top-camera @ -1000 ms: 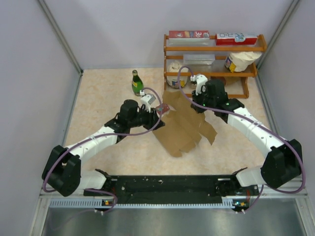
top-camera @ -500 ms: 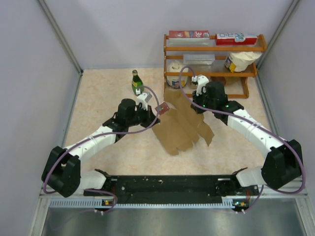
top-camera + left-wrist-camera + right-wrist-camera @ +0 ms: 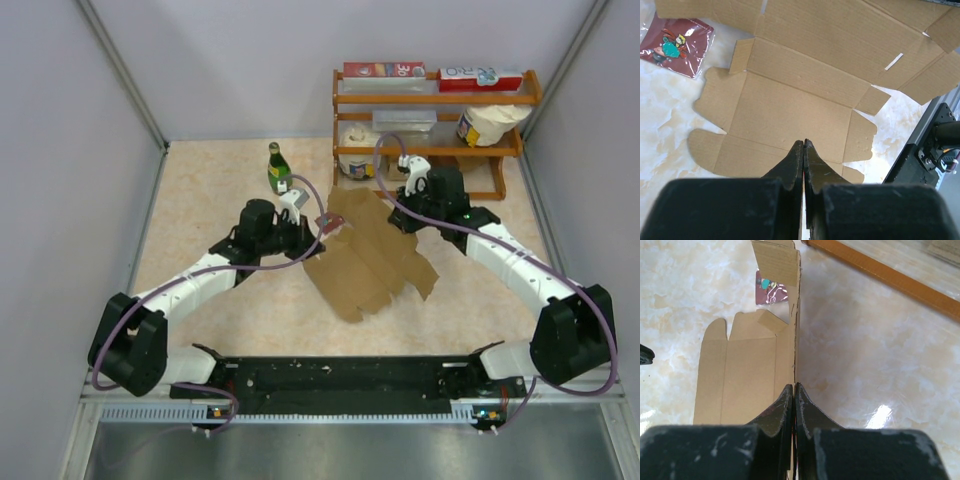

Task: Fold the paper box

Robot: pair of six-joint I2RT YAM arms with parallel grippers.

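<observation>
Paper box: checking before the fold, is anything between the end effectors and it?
Nothing visible. The right end effector pinches an edge of the paper box; the left end effector, shut, points at it.

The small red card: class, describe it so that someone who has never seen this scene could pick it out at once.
Find the wooden rack at the table's back right. Before it lies the unfolded brown paper box; the card sits by its far-left corner, towards the green bottle. It alone is small, square, dark red and glossy, with a cartoon figure.
</observation>
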